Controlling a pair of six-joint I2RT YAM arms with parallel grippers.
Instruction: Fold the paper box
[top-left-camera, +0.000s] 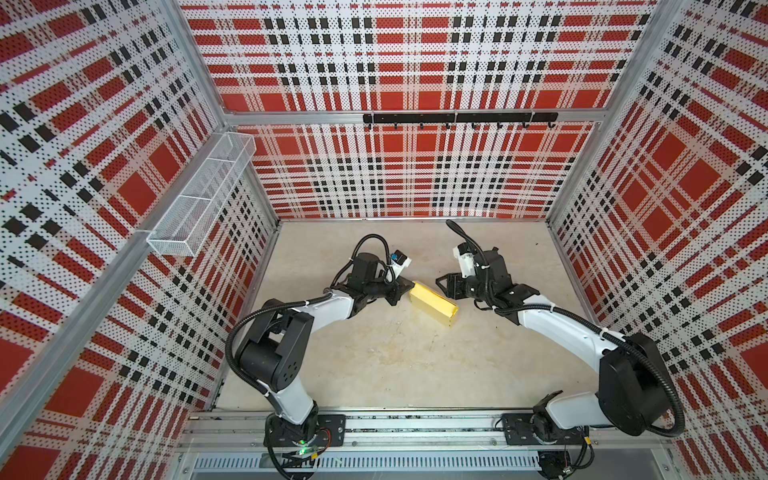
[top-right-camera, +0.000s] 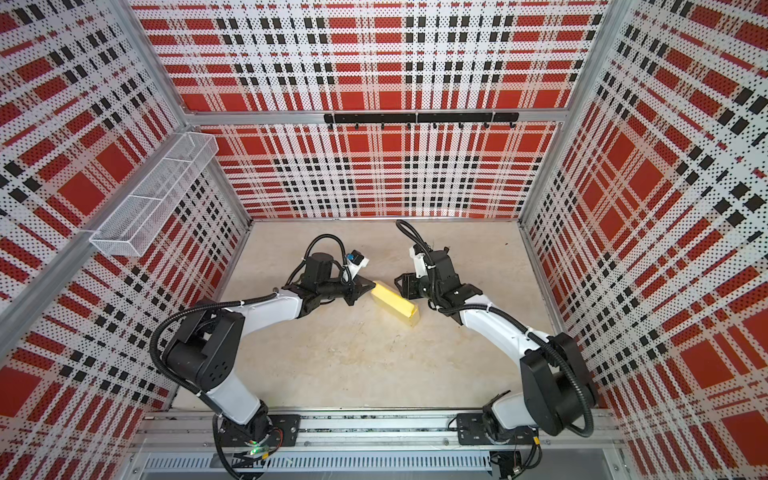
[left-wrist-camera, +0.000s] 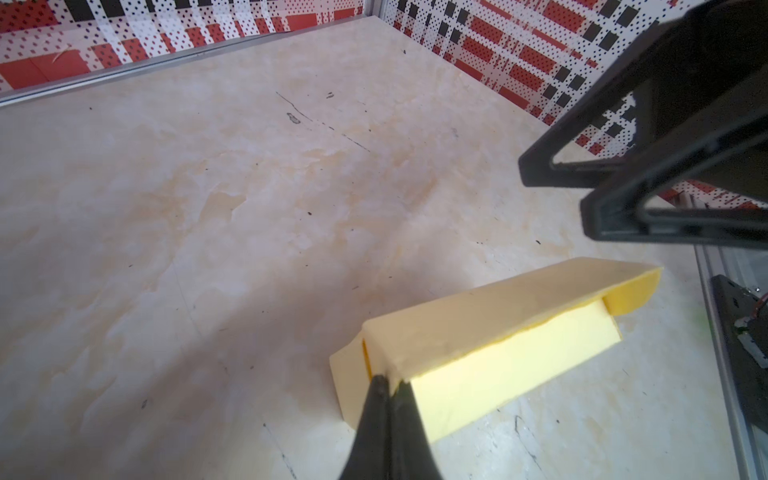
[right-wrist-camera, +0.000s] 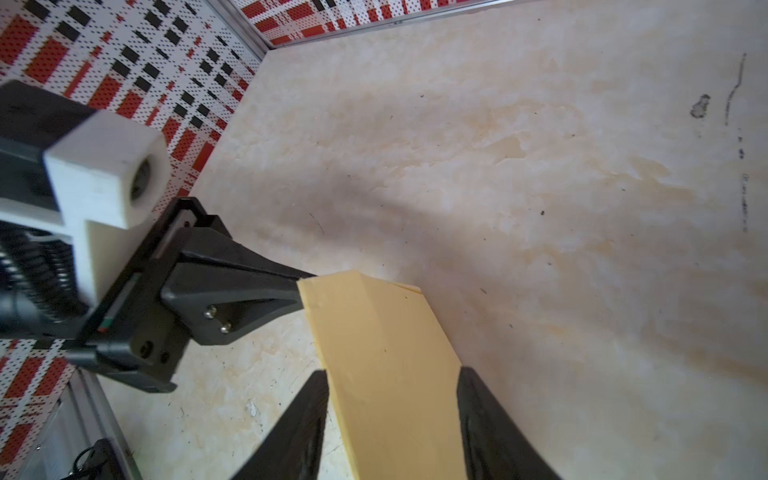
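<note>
Nearly done: box (top-left-camera: 432, 303) lies formed mid-tabletop (top-left-camera: 374, 353), running 10 to 4 o'clock. Left pincer (left-wrist-camera: 388, 384), closed, pinches its 10 o'clock corner; right pincer (top-left-camera: 441, 286) hovers half-open above. The 4 o'clock flap looks untucked.

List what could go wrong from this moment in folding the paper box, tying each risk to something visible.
1. The left gripper is shut on just one corner of the paper box; a pull there may crease or tear the thin card.
2. The right gripper hangs open near the box, not touching it; closing across the hollow box could crush its walls.
3. The end flap looks untucked, so it might spring open.
</note>
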